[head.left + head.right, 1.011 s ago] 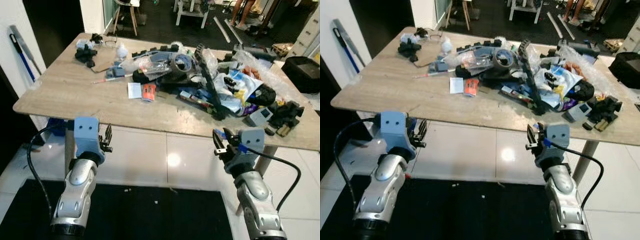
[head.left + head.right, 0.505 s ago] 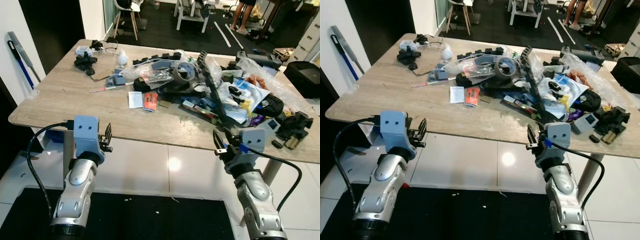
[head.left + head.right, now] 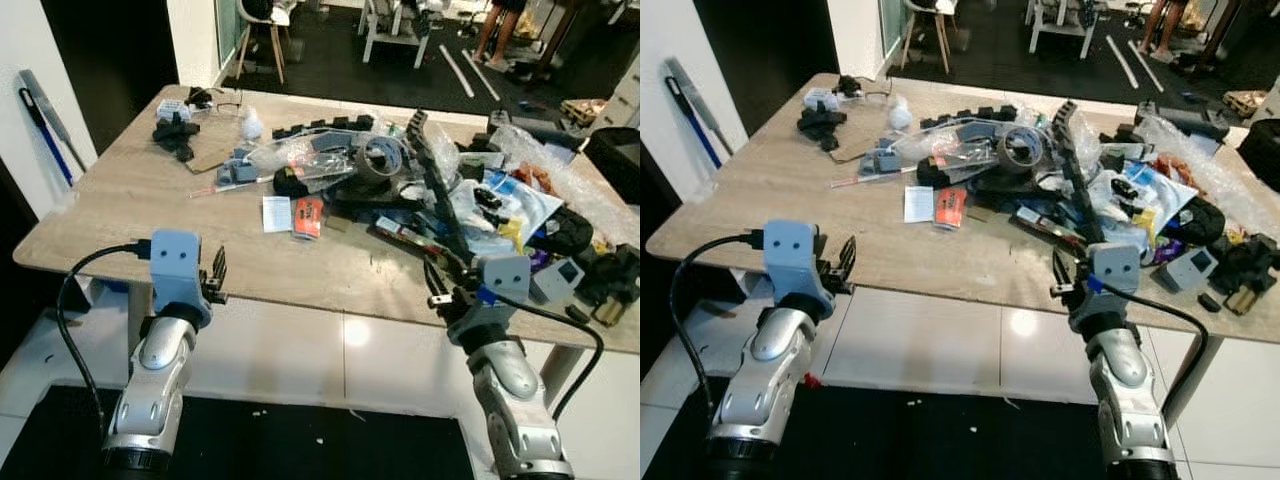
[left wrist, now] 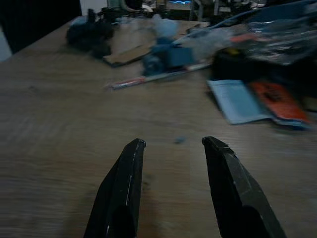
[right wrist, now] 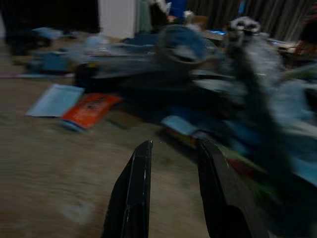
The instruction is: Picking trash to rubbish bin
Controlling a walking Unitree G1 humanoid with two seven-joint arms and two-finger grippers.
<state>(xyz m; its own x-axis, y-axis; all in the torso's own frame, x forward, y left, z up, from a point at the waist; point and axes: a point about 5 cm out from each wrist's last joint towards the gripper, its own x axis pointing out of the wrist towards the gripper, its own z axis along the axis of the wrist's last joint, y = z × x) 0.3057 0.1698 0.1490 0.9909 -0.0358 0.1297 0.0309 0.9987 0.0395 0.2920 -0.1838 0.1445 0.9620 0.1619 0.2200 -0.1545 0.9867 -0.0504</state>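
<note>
A wooden table (image 3: pixel 130 210) carries a heap of trash: a white paper slip (image 3: pixel 275 213), an orange packet (image 3: pixel 308 216), a roll of tape (image 3: pixel 380 157), a long black toothed strip (image 3: pixel 436 190), plastic bags and blue wrappers (image 3: pixel 500 195). My left gripper (image 3: pixel 214 270) hovers at the table's near edge, open and holding nothing; in the left wrist view its fingers (image 4: pixel 124 188) point across bare wood toward the slip (image 4: pixel 237 100). My right gripper (image 3: pixel 436 284) is also open at the near edge, facing the orange packet (image 5: pixel 89 107) and the heap.
A blue-handled broom (image 3: pixel 40 100) leans on the left wall. A black case (image 3: pixel 615 150) sits beyond the table's right end. Chairs (image 3: pixel 262 25) and a person's legs (image 3: pixel 493 25) are at the back. A dark mat (image 3: pixel 300 445) lies under my arms.
The camera has come closer to the table, whose near edge now sits lower in view. Both grippers stay open, level with that edge.
</note>
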